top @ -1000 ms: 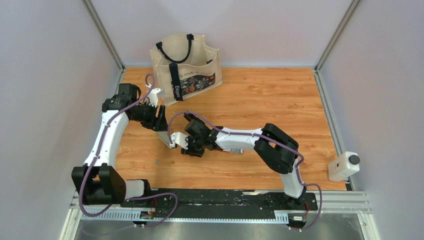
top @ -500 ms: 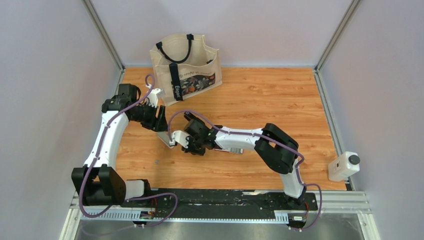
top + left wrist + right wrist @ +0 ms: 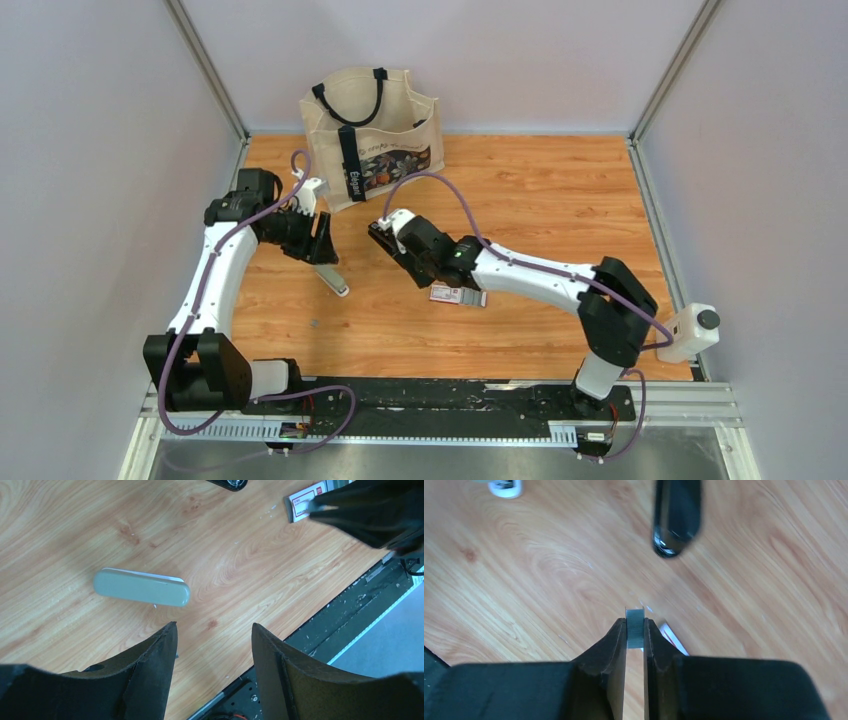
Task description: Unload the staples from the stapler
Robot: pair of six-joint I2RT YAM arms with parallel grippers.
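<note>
Silvery-grey staples (image 3: 634, 616), a short flat metal strip, sit pinched upright between the black fingers of the right hand (image 3: 635, 629). That hand is drawn narrow on them above the wood-grain bench (image 3: 540, 200). The left hand (image 3: 212, 632) stands fairly wide, with nothing between its matte black fingers and touching nothing. Just ahead of it the stapler (image 3: 141, 586) lies flat on the bench, a smooth rounded bar with a dull grey-green top over a thin pale base. A flat red-and-white packet (image 3: 458, 295) lies near the right hand, apart from the stapler.
</note>
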